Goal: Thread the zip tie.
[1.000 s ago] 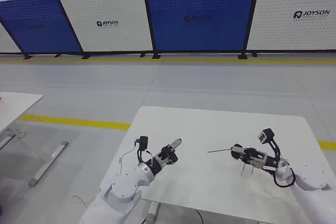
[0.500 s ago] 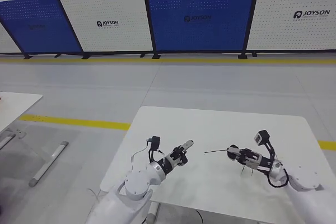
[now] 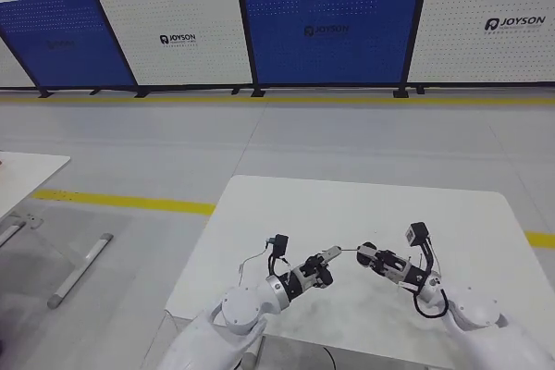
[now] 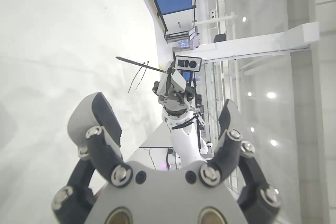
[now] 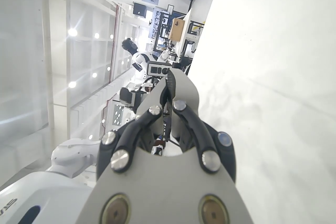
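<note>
Ahead of left jaws, zip tie [image 4: 139,64] pinched in right jaws.

Thin black plastic is noted for zip tie [image 4: 141,67]. Table [image 3: 370,203] is rated smooth matt white. Left gripper [image 4: 164,105] pads [image 4: 109,117] are rated matt black, screws [image 4: 119,173] glossy metal.

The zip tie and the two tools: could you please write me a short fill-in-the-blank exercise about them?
1. The right tool is ___ on the zip tie.
2. The left tool is ___ and holds nothing.
3. Both tools hover above the white ___.
Missing words: shut; open; table.
</note>
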